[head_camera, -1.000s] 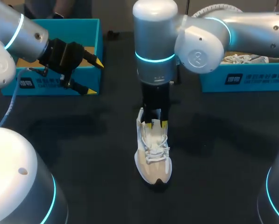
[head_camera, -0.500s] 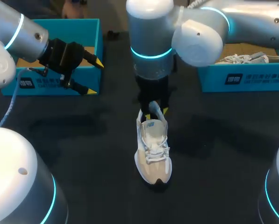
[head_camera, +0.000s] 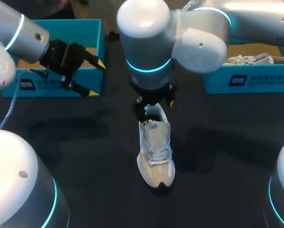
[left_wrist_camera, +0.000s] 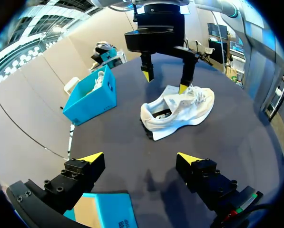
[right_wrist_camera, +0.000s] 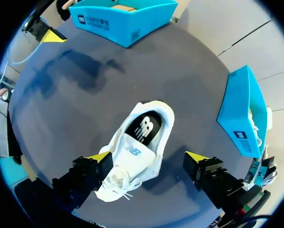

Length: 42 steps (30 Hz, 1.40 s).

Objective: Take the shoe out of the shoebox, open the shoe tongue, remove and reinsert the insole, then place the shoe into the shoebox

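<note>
In the head view, the dark, matte surface carries two open, teal, straight-walled shoeboxes: the left shoebox at 10 o'clock and the right shoebox at 2 o'clock. The right shoebox holds a second pale shoe. Both boxes stand well apart from the shoe, which rests upright on its sole at the centre of the surface, toe at 6 o'clock and heel at 12 o'clock. The smooth, rounded, grey wrist housing of the right arm hangs over the heel end and hides most of the right pincer from this view. The shoe is a low, white-and-cream sneaker with white laces and a dark edge under the toe. Its tongue lies forward toward the laces, leaving the mouth open. A black insole with a white mark shows inside the mouth. The right pincer is spread wide, with one finger on each side of the shoe. One yellow tip is just beside the upper; contact cannot be determined. The left pincer is also spread wide and holds nothing. It hangs at the front of the left shoebox.
</note>
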Tool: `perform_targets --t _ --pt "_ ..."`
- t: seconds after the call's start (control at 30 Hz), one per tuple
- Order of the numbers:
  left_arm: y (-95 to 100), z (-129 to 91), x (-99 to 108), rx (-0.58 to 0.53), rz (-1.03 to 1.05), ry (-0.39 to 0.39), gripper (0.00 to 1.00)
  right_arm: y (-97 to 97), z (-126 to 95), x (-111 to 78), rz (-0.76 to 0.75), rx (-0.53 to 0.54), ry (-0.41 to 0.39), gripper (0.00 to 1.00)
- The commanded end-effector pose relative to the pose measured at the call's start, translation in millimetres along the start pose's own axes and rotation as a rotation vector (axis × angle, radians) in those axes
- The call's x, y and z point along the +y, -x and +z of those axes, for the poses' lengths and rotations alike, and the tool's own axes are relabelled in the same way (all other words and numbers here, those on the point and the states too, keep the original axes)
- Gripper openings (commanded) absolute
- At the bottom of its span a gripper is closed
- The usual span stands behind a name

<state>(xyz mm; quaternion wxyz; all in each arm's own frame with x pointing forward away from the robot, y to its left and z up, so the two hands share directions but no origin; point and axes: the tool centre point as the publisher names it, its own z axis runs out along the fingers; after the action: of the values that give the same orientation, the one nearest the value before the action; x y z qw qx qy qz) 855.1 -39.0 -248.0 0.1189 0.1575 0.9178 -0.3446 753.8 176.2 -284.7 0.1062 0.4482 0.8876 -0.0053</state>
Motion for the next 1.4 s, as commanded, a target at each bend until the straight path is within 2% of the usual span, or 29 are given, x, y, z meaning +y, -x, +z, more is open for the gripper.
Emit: perform_targets --t 0.03,0.13,0.2,0.3,0.5,0.57,0.63,0.87,1.07,1.1,1.17,1.2,1.23,1.27,1.3,1.4 --pt "-0.6 0 0 0.000 0.000 0.004 1.00 4.9 -4 9.0 -0.235 -0.014 -0.015 1.00" --pt "-0.6 0 0 0.000 0.000 0.004 1.00 12.3 -7 16.7 -0.388 -0.042 -0.027 1.00" --pt "-0.6 0 0 0.000 0.000 0.004 1.00 19.0 -8 25.4 -0.500 -0.043 -0.010 1.00" --pt "-0.6 0 0 0.000 0.000 0.004 1.00 27.4 -5 34.9 -0.586 -0.041 0.018 1.00" --pt "-0.6 0 0 0.000 0.000 0.004 1.00 36.5 18 50.6 -0.689 -0.064 -0.007 1.00" --pt "-0.6 0 0 0.000 0.000 0.004 1.00 37.5 24 56.0 -0.744 -0.090 -0.005 1.00" --pt "-0.6 0 0 0.000 0.000 0.004 1.00 39.3 30 60.3 -0.770 -0.083 0.020 1.00" --pt "-0.6 0 0 0.000 0.000 0.004 1.00 40.3 59 75.2 -0.837 -0.074 0.034 1.00" --pt "-0.6 0 0 0.000 0.000 0.004 1.00 39.7 83 77.9 -0.881 -0.065 0.047 1.00" --pt "-0.6 0 0 0.000 0.000 0.004 1.00 39.3 85 77.6 -0.892 -0.065 0.049 0.88" --pt "-0.6 0 0 0.000 0.000 0.004 1.00 39.2 89 77.2 -0.904 -0.058 0.045 0.79" --pt "-0.6 0 0 0.000 0.000 0.004 1.00 39.2 89 77.2 -0.904 -0.058 0.045 0.79" --pt "-0.6 0 0 0.000 0.000 0.004 1.00 40.2 92 76.6 -0.906 -0.051 0.043 0.71" --pt "-0.6 0 0 0.000 0.000 0.004 1.00 40.5 94 76.6 -0.907 -0.051 0.040 0.58" --pt "-0.6 0 0 0.000 0.000 0.004 1.00 40.7 94 76.6 -0.908 -0.051 0.040 0.50" --pt "-0.6 0 0 0.000 0.000 0.004 1.00 39.1 97 77.8 -0.923 -0.049 0.039 0.48"
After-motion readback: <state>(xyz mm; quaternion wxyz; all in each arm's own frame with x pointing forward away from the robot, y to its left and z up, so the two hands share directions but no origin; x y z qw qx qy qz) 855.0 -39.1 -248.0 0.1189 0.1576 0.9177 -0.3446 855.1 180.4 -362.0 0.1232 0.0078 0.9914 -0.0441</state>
